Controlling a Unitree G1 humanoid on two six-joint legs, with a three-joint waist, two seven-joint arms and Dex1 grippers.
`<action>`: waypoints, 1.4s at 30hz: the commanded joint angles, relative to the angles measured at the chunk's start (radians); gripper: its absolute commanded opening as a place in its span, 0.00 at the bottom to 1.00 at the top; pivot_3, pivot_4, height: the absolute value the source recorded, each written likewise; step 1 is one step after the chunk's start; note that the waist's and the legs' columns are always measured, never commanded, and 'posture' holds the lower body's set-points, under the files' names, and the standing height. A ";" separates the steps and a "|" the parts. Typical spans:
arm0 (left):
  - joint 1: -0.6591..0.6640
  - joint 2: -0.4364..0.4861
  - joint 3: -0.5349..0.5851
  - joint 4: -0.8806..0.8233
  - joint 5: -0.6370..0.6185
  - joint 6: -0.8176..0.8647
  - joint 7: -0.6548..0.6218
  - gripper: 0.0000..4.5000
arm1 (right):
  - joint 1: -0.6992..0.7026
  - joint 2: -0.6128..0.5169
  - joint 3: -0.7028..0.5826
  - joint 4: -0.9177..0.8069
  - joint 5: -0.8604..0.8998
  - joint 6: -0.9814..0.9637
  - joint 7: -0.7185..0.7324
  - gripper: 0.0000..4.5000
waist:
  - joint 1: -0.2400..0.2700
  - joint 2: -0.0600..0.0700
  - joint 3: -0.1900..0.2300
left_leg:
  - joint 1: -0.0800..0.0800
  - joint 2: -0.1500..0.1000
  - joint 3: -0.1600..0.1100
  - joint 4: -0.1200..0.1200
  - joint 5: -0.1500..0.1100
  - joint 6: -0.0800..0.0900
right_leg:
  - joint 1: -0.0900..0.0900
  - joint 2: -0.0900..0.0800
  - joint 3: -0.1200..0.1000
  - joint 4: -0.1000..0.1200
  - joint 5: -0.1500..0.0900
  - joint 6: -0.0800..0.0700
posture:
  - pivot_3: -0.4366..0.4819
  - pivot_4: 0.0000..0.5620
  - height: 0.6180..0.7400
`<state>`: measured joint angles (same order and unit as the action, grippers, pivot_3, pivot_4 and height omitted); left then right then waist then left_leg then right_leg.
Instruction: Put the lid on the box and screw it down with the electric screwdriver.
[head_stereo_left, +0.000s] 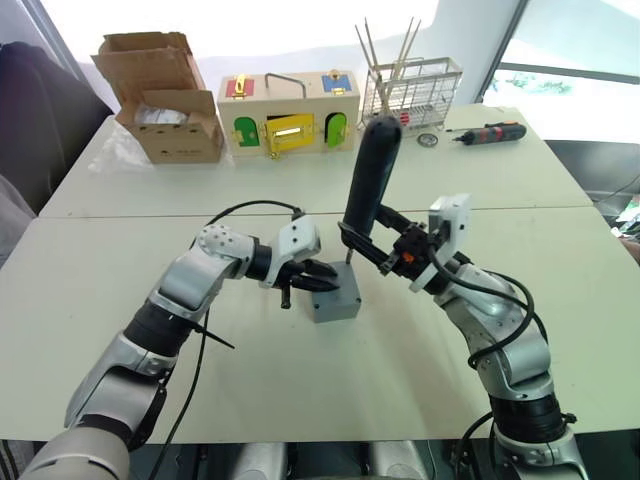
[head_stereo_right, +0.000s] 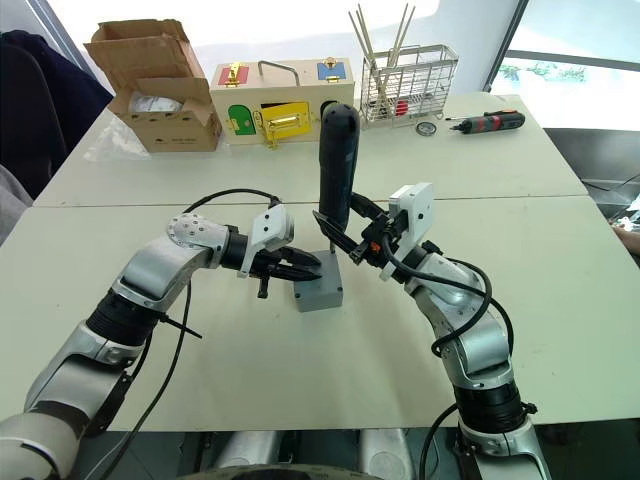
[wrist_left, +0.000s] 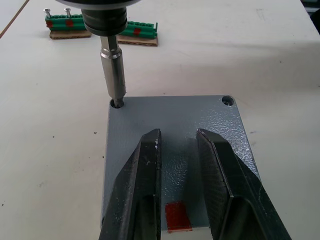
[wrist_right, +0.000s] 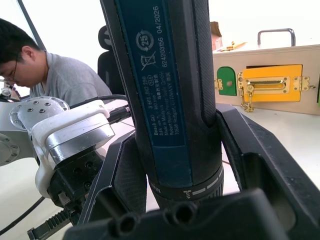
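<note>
The grey box (head_stereo_left: 338, 305) sits mid-table with the grey lid (wrist_left: 175, 120) lying flat on top of it. A small red mark (wrist_left: 177, 215) shows near the lid's near edge. My left gripper (head_stereo_left: 322, 279) rests its black fingers (wrist_left: 145, 170) on the lid from the left, a narrow gap between them and nothing held. My right gripper (head_stereo_left: 375, 245) is shut on the black electric screwdriver (head_stereo_left: 370, 180), which stands nearly upright. Its metal bit (wrist_left: 112, 70) is seated in a corner screw hole of the lid. Another corner hole (wrist_left: 228, 100) shows unobstructed.
Along the far edge stand a cardboard box (head_stereo_left: 165, 100), a wooden box with coloured doors (head_stereo_left: 288, 115), a wire basket with sticks (head_stereo_left: 410, 90) and a red-and-black screwdriver (head_stereo_left: 487, 133). Green terminal strips (wrist_left: 100, 25) lie beyond the box. A seated person (wrist_right: 45, 65) is off to the side.
</note>
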<state>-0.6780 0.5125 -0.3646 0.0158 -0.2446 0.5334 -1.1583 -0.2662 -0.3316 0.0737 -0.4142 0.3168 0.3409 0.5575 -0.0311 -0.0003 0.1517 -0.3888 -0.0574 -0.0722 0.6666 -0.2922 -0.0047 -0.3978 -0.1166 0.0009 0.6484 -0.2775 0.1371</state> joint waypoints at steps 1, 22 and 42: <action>0.010 0.012 -0.002 -0.016 0.013 0.005 0.000 0.24 | 0.039 -0.003 0.067 0.062 -0.012 0.039 0.024 0.42 | 0.000 0.000 0.000 | 0.000 0.000 0.000 0.000 0.000 0.000 | 0.000 0.000 0.000 0.000 0.000 0.000 | 0.48 0.27 0.93; 0.033 0.023 0.000 -0.043 0.017 0.016 0.012 0.24 | 0.034 -0.004 0.078 0.131 -0.050 0.045 0.010 0.42 | 0.017 -0.003 -0.004 | 0.004 0.000 0.000 0.000 0.000 0.000 | 0.004 0.000 0.000 -0.002 0.000 0.000 | 0.48 0.27 0.93; 0.036 0.014 -0.007 -0.031 0.032 0.004 0.027 0.24 | 0.057 0.027 0.026 0.168 -0.025 0.026 -0.026 0.42 | 0.019 -0.005 -0.005 | 0.012 0.000 0.000 -0.004 -0.001 0.000 | 0.012 -0.001 0.000 -0.005 -0.001 0.000 | 0.48 0.27 0.93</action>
<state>-0.6508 0.5237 -0.3675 -0.0165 -0.2265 0.5358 -1.1322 -0.2736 -0.3007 0.0694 -0.3412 0.3013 0.3174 0.5266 -0.0120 -0.0054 0.1464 -0.3761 -0.0570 -0.0723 0.6627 -0.2928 -0.0043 -0.3854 -0.1173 0.0011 0.6435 -0.2782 0.1372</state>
